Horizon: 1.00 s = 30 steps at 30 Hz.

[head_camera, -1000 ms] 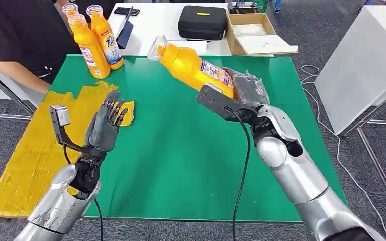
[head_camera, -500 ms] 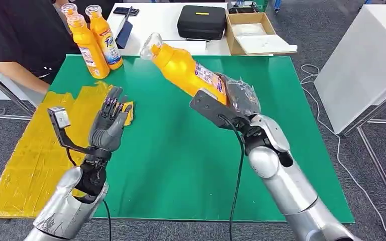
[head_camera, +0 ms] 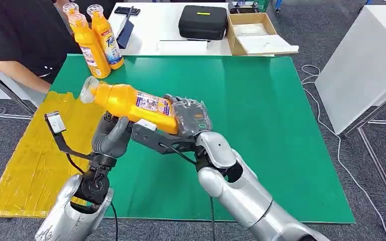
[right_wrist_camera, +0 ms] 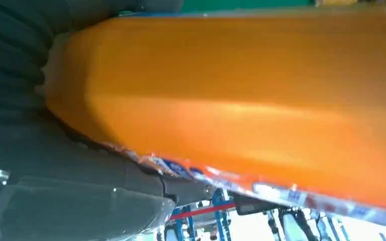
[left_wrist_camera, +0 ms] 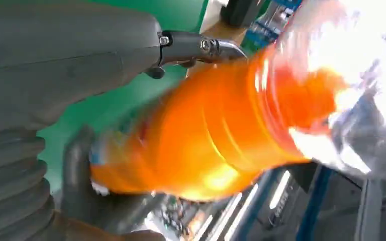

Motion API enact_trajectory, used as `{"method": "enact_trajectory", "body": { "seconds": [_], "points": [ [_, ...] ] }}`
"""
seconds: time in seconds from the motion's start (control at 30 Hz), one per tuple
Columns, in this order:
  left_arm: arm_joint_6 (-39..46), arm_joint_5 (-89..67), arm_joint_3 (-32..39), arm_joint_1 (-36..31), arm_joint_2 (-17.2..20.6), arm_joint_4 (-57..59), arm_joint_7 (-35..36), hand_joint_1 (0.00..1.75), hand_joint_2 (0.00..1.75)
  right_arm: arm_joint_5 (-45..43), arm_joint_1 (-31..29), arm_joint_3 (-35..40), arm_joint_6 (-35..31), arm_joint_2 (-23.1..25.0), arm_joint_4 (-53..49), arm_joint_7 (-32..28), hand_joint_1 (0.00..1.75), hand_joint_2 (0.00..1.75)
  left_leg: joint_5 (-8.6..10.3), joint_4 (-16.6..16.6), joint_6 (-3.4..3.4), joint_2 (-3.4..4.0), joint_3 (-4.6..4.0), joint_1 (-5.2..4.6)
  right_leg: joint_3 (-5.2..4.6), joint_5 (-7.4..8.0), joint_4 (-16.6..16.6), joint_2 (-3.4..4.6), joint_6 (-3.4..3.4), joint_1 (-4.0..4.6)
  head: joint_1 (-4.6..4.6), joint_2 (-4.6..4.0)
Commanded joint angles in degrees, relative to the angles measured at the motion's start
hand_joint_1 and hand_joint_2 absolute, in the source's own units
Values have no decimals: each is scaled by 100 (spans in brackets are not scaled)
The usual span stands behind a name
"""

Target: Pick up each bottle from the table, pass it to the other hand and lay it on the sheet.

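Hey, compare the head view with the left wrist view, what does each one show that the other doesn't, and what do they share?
Head view alone: the yellow sheet, three upright orange bottles at the far left corner, a person's arm, a black case and a cardboard box on the white table behind, and the right robot hand gripping the bottle's base.

Left wrist view alone: a close, blurred look at the bottle's side, neck and clear cap.

Both: the green table, the held orange bottle and the left robot hand against it; that hand has not closed on it.
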Motion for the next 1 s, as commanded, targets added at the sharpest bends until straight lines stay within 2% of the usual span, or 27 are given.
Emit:
{"method": "enact_trajectory", "body": {
  "seconds": [0.03, 0.3, 0.37, 0.57, 0.77, 0.97, 1.0],
  "points": [
    [-45, 42, 135, 28, -212, -74, 94, 0, 175, 24, -278, 424, 51, 161, 486, -15, 175, 175, -5, -1, -3, 4, 14, -4, 13, -4, 0, 0, 2, -4, 0, 0],
    [-52, 29, 138, 1, -213, -88, 115, 0, 175, 49, -258, 438, 95, 177, 485, -37, 175, 175, -4, 0, -4, -1, 13, 0, 14, -4, -3, -5, 1, -1, -2, 0],
    [-10, -91, 116, -49, -235, -124, 116, 0, 175, 81, -179, 454, 166, 304, 535, -43, 175, 175, -16, 5, -7, -5, 36, -5, 37, -18, 4, -11, 3, -5, -2, -2],
    [166, -360, 98, -63, -341, -144, 88, 0, 175, 336, -148, 590, 331, 599, 582, 16, 175, 175, -10, 2, -6, 0, 25, -2, 23, -11, 2, -6, 2, -2, 0, 0],
    [415, -828, 249, -102, -534, -271, -2, 0, 175, 180, 41, 808, 497, 871, 709, 115, 175, 175, -10, 2, -6, -4, 26, 0, 25, -12, 0, -11, 1, 0, 0, 0],
    [331, -933, 534, 93, -591, -496, 113, 0, 175, -65, 344, 1023, 417, 744, 801, 43, 175, 175, -12, -6, -6, -8, 42, 0, 43, -14, -11, -15, 3, 0, 0, 0],
    [322, -929, 554, 120, -591, -505, 106, 5, 175, -70, 376, 1035, 410, 722, 798, 43, 175, 175, -4, -6, -4, -6, 23, -1, 22, -7, -8, -12, 2, -1, -4, 0]
  ]
}}
